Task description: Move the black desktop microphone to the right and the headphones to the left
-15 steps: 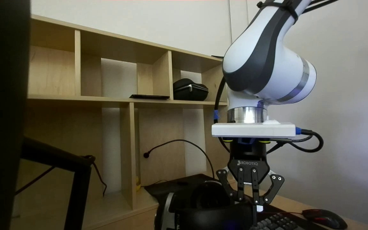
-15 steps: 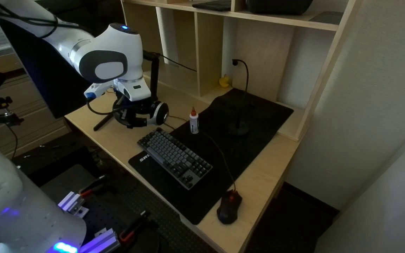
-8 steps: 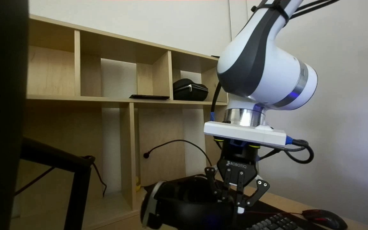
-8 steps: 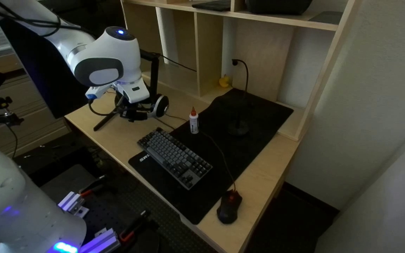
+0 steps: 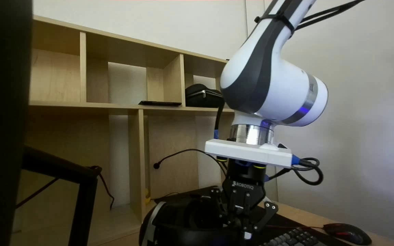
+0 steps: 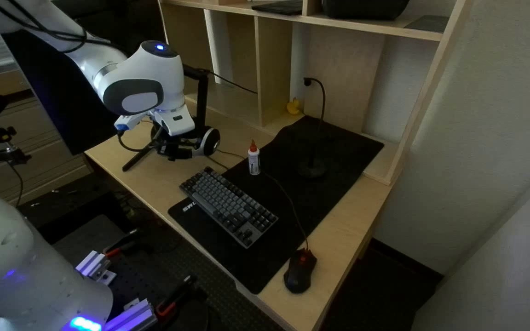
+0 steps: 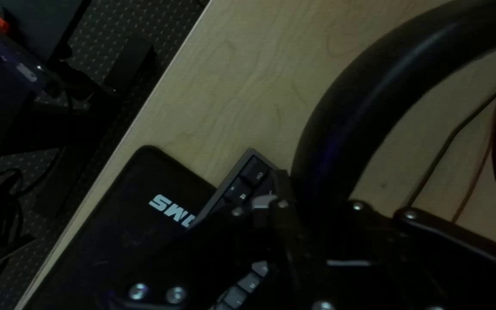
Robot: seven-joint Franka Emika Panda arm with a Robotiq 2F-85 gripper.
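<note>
The hand (image 7: 317,198) is pinching the headband (image 7: 373,92) of the headphones (image 5: 186,235): in the wrist view the black arch is running down between the jaws, which are pressing on it from both sides. The headphones are being held at the left part of the table (image 6: 154,188), between the dark screen (image 6: 62,110) at that end and a white bottle (image 6: 254,161). One earcup (image 6: 210,141) is showing its pale rim and turning its outer face toward the bottle; whether either cup is touching the wood, I cannot tell.

The black desktop microphone (image 6: 323,108) is standing upright on the black mat (image 6: 348,151), toward the back right corner of the table and well apart from the hand. Its thin stem is rising from a round base and, in both exterior views, arching over to the left, with the small dark head hanging at the tip.

The bottle is standing near the mat's left edge, between the headphones and the microphone. A keyboard (image 6: 228,207) is lying toward the front edge of the table, its left end poking past the mat onto the wood. A mouse (image 6: 300,271) is resting by the front right corner, just beside the mat. Along the back edge wooden shelving (image 6: 274,73) is standing, with a small yellow figure (image 6: 294,106) beside an upright; in an exterior view a black zipped case (image 5: 204,97) is lying in an upper compartment.
</note>
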